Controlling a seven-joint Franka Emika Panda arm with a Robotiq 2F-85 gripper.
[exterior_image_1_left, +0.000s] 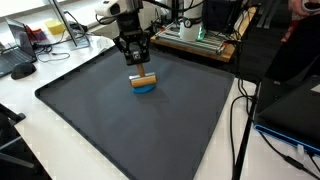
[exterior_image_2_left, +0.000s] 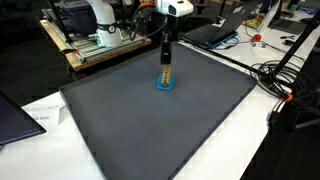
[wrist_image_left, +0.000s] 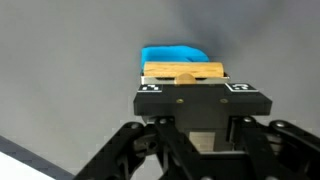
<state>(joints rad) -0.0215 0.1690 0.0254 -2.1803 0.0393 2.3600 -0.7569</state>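
So the gripper (exterior_image_1_left: 137, 66) is parked right over a little wooden roller (exterior_image_1_left: 144, 76) that sits on top of a blue piece (exterior_image_1_left: 145, 87), roughly mid-mat and toward the far edge of the big dark mat (exterior_image_1_left: 90, 110). In an exterior view the roller (exterior_image_2_left: 165, 74) looks taller and narrower, so it's probably seen end-on there, handle up, with the blue piece (exterior_image_2_left: 164, 86) as a small base under it.

Handling guess: the wood looks stiff and light, nothing fragile, with a handle that should give decent grip. The blue piece looks like smooth plastic or foam, can't tell which, and may be a bit slicker. I can't tell whether the 2 parts are joined or just stacked. If stacked, the top one could slide off. I'd pinch the wood by its handle.

In the wrist view the roller (wrist_image_left: 184, 72) shows tan with a rounded bump on top, the blue piece (wrist_image_left: 172, 54) behind it.

Are the fingers clamped on it? Looks like it, the tips sit right at the roller, closed around its handle.
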